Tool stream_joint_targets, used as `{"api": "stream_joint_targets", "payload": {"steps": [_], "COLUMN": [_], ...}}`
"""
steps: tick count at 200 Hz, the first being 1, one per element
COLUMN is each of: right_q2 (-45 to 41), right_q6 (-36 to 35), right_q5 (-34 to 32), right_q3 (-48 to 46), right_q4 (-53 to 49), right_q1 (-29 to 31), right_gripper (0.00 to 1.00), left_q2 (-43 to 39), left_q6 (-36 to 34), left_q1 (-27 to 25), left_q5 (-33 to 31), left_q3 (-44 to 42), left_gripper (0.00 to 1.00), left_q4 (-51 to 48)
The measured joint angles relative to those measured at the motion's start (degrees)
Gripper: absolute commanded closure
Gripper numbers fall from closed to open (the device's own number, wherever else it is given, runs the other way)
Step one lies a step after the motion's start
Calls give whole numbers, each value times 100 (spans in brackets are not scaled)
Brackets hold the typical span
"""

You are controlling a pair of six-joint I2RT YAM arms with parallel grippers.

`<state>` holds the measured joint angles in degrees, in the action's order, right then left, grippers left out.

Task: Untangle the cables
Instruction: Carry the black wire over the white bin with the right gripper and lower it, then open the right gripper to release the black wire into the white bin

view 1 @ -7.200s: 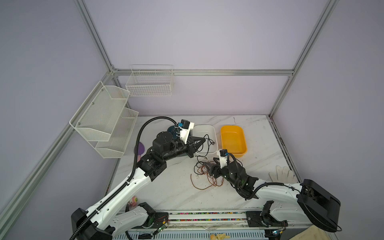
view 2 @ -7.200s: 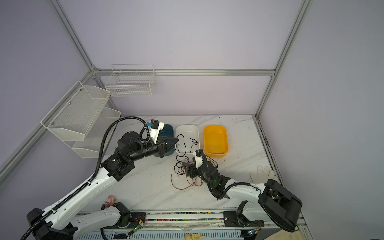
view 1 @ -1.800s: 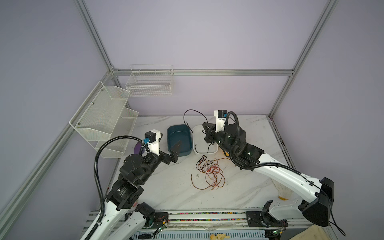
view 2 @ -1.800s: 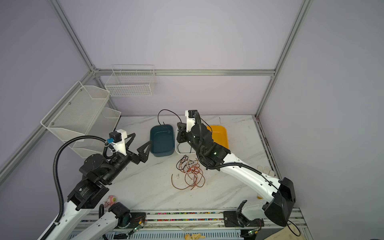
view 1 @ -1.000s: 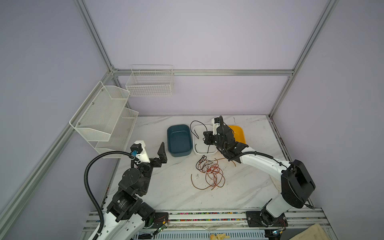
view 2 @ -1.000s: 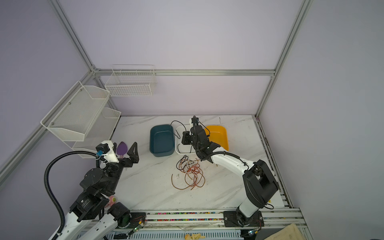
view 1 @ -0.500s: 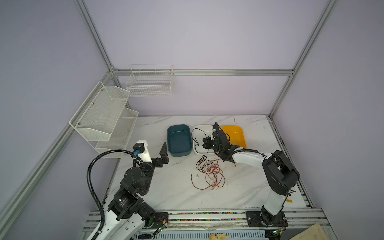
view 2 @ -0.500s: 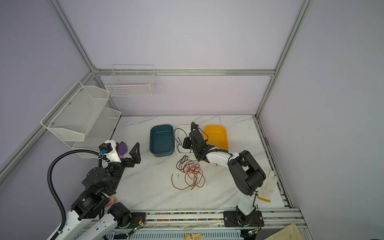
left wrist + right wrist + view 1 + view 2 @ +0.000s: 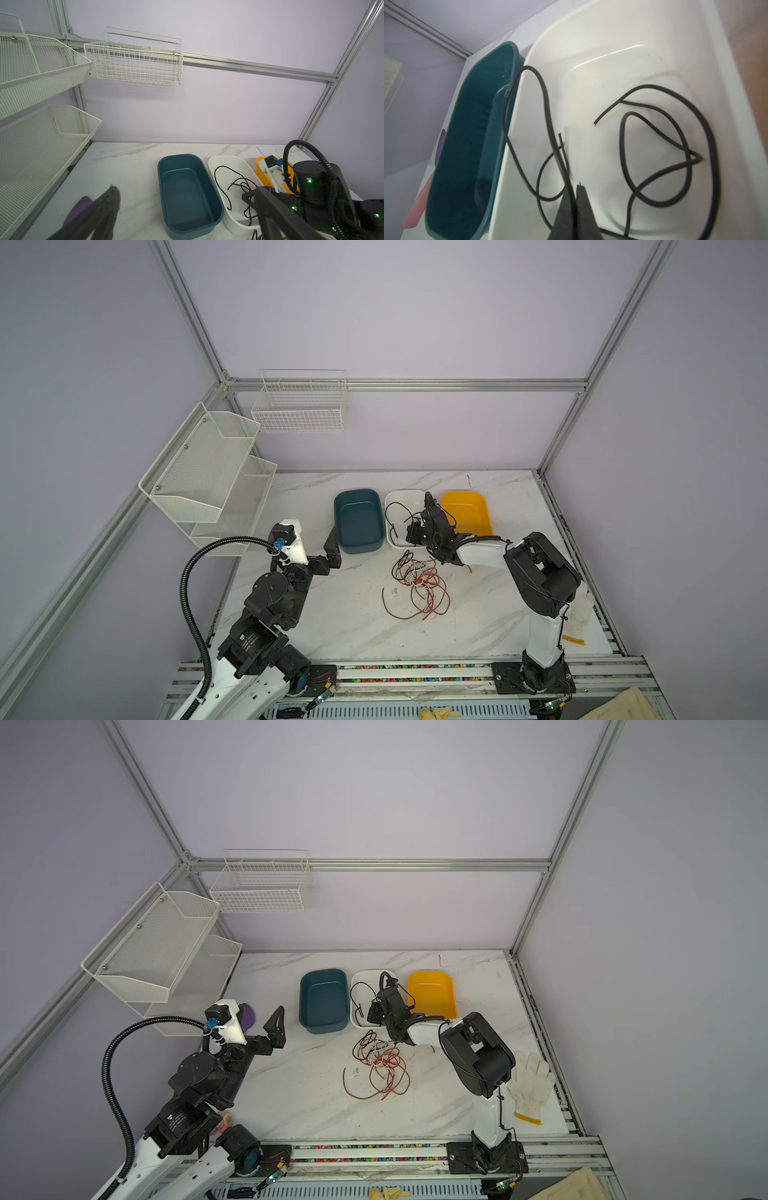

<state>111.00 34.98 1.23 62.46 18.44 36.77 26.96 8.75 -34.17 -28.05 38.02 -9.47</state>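
At the front left of the counter [image 9: 332, 626] the left arm [image 9: 270, 593] is folded back on itself, its wrist raised and aimed toward the back wall. Its jaws stand released, spread wide with nothing between them. Just beyond them sits a teal tub [image 9: 359, 546], its long axis running front to back.

The white tub [image 9: 390, 499] lies parallel beside it. A black cable [image 9: 562, 145] is inside it, and its cut end sticks out a little past the right arm's jaw tips. Those jaws are clenched on it. More black loops [image 9: 648, 85] lie slack on the tub floor, and one loop arches over the rim on the teal side.

In front of the white tub the other cables [image 9: 419, 585] lie in a heap on the counter: black, white and orange-red strands, running mostly from the tub's front wall toward the front edge. A brown one curves out at the near left.

The right arm [image 9: 482, 553] rises upright from its base at the front right. It bends sharply at the elbow and reaches low and leftward to the white tub, past the orange tub [image 9: 465, 510].
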Motion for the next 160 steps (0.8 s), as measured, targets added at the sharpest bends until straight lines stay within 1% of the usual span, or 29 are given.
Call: {"api": "stream_joint_targets", "payload": {"steps": [118,160], "right_q2": [31,39], "right_q6": [271,256], "right_q5": [-254,-400], "right_q3": [125,619], "right_q4": [-149,-560], "right_q1": [-229,-238], "right_gripper": [100,100], "left_q2": [33,37], "left_q6": [-4,-52], "left_q1": [-9,-9], "left_q5": [103,131], "left_q3": [0,0], "left_gripper": [0,0], "left_q4": [-2,-2]}}
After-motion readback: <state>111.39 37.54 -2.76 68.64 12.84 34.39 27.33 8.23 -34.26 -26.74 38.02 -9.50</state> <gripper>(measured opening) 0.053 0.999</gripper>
